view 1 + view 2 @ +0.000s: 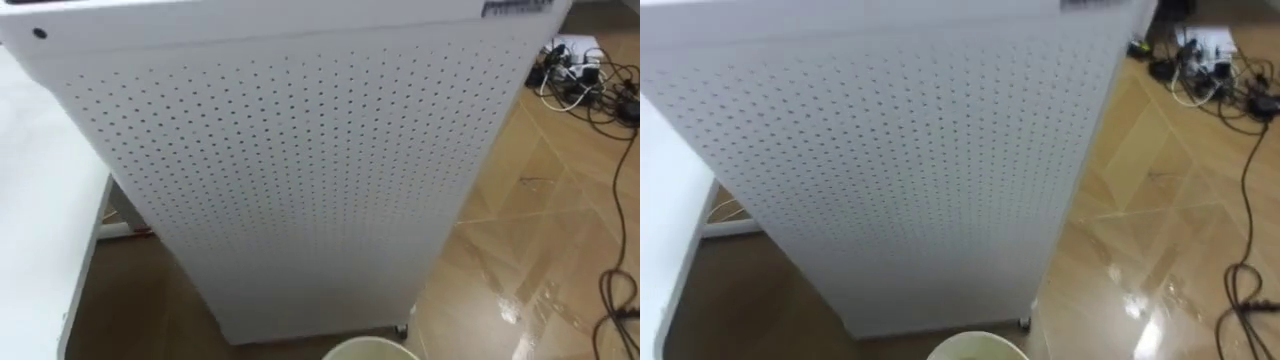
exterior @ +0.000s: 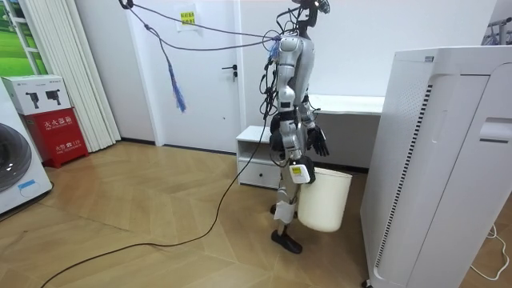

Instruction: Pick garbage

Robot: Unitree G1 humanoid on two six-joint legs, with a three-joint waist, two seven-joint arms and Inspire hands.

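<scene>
Nearest, bin point(image 1: 368, 348) rim at thigh height, held by right hand point(image 2: 301, 171), fingers unreadable. Left hand point(image 2: 318, 142) at waist, fingers loose, holding nothing. No telling which way garbage lies from either. Ahead, perforated panel point(image 1: 290, 170) blocks. Table point(image 1: 40, 200) left, open floor point(image 1: 520, 250) right, cables point(image 1: 590, 80) far right.
</scene>
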